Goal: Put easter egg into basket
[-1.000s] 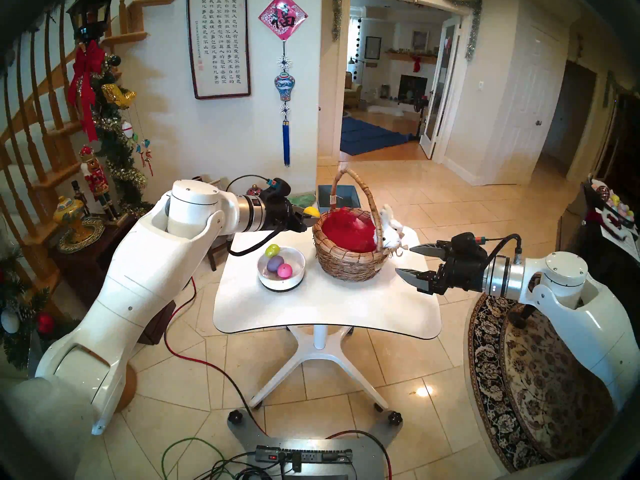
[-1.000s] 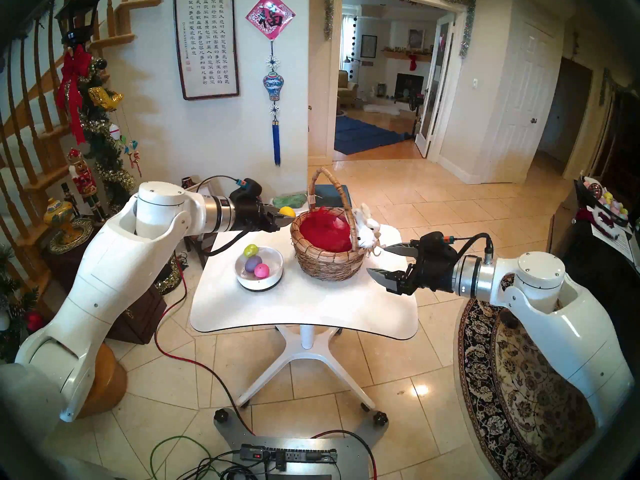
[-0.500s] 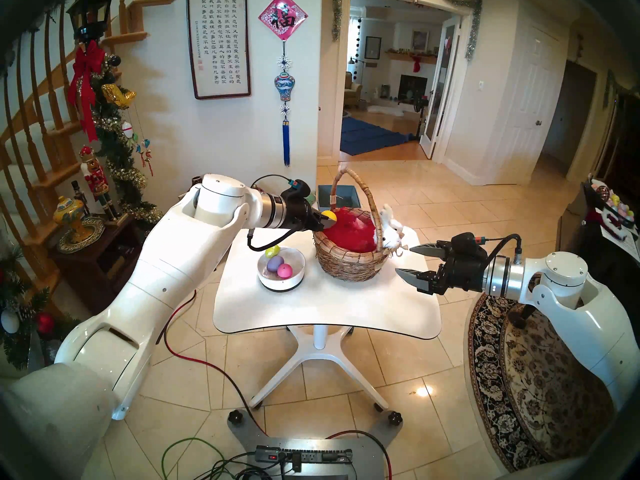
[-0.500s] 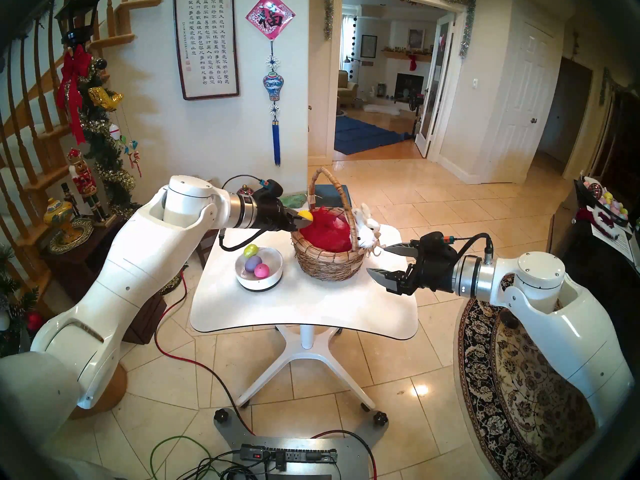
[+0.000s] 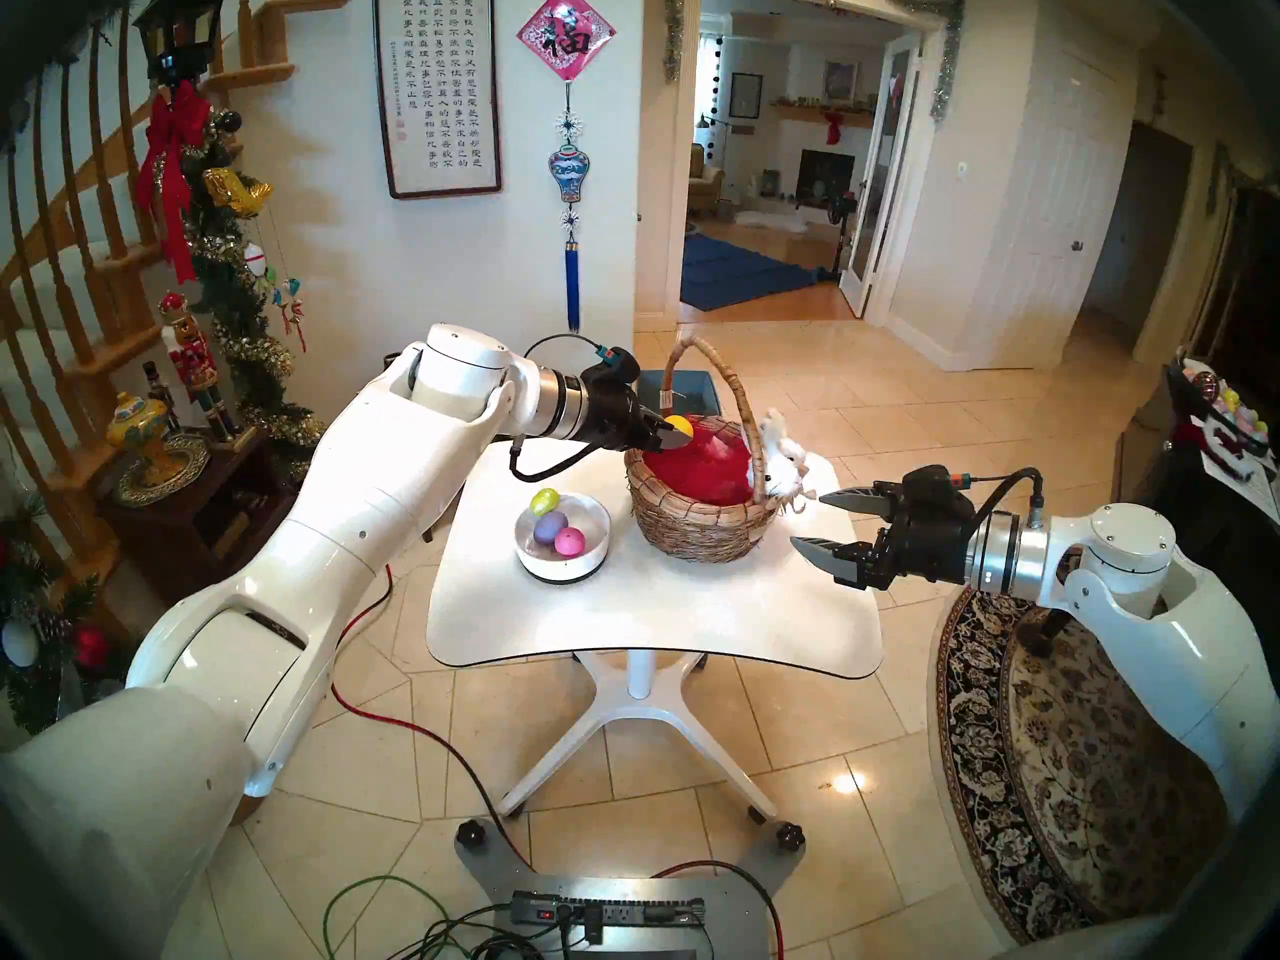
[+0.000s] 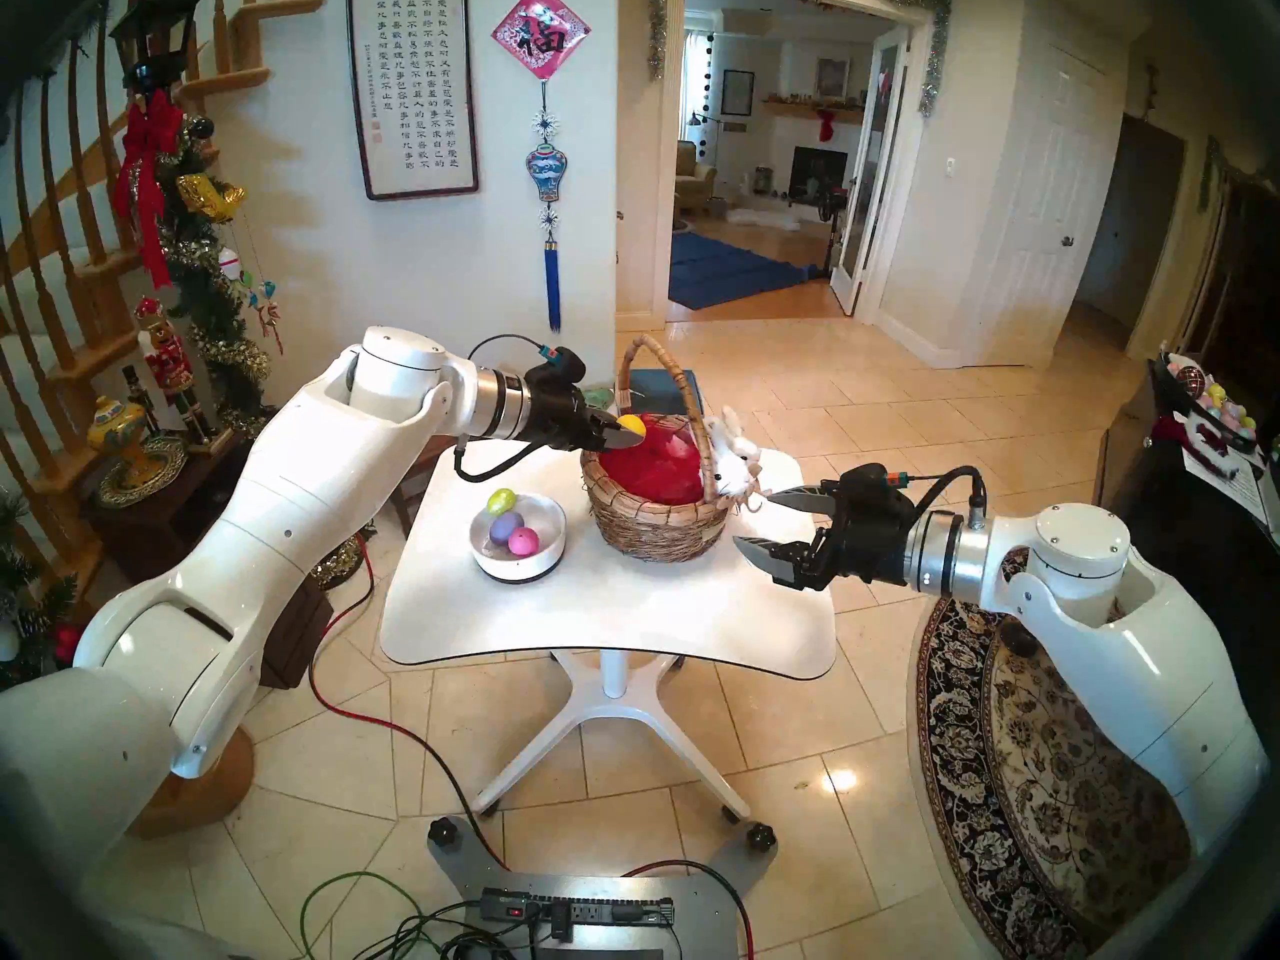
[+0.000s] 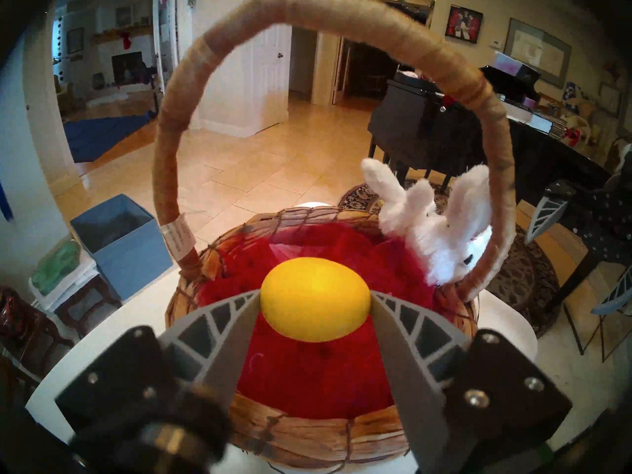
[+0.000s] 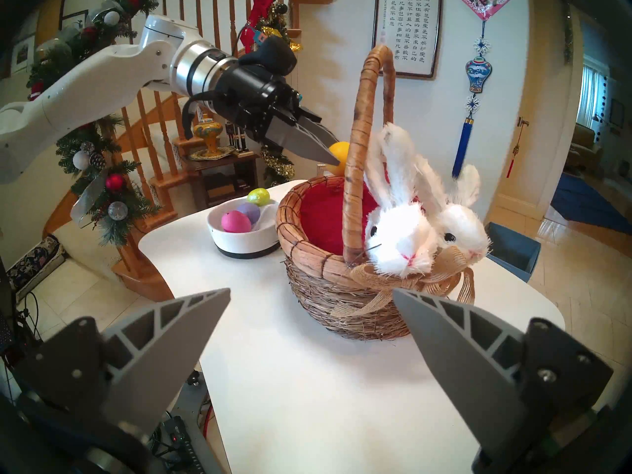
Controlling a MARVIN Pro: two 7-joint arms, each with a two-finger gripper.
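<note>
Left gripper [image 7: 315,300]: jaws pinch a yellow egg [image 7: 315,298] by its two ends. The egg hangs above the basket [image 5: 703,522], over the red lining [image 7: 318,370] near the rim on the robot's left side; it is clear of the lining and not yet inside. In the head view the egg [image 5: 677,426] sits just above that rim, beside the foot of the handle [image 5: 720,370].

Right gripper [image 5: 807,522]: jaws spread wide, holding nothing. It hovers level over the counter [image 5: 651,626] edge, just beside the basket on the robot's right, near the white plush bunnies [image 8: 424,237] on the rim. No contact with the basket is visible.

Basket: upright on the counter, toward the far side, handle arched overhead. No egg shows on the visible lining.

Bowl [image 5: 562,543]: white, on the counter near the basket, on the robot's left side. It holds a green egg [image 5: 544,500], a purple egg [image 5: 550,526] and a pink egg [image 5: 569,541]. The green one rests against the far rim.
</note>
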